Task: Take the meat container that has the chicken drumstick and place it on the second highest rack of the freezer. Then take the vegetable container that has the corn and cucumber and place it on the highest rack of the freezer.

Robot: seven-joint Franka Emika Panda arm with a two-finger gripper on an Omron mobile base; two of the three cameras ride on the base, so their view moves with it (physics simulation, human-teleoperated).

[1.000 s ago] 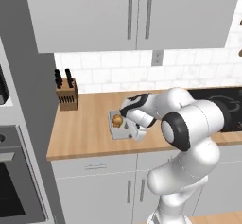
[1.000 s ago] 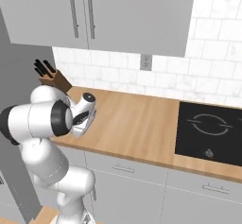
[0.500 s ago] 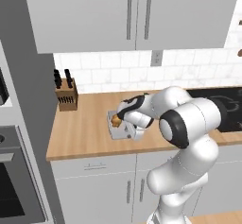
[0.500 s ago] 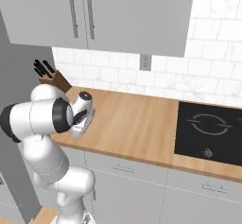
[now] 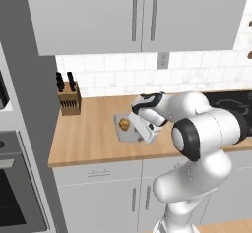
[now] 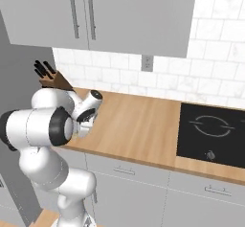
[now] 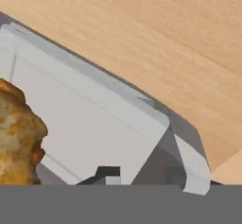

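Straddling meat container (image 7: 108,124) wall, jaws closing, drumstick (image 7: 16,133) beside

The drumstick (image 5: 124,124) is golden brown with darker brown spots. The tray (image 5: 129,133) it lies in is pale grey. The tabletop (image 5: 88,138) is light brown wood with faint stripes. The knife block (image 5: 69,101) is brown with black handles. The wall tiles (image 6: 119,77) are white with grey lines. The cupboards (image 5: 133,15) are grey with darker grey handles. The stove (image 6: 213,135) is black with thin grey rings.
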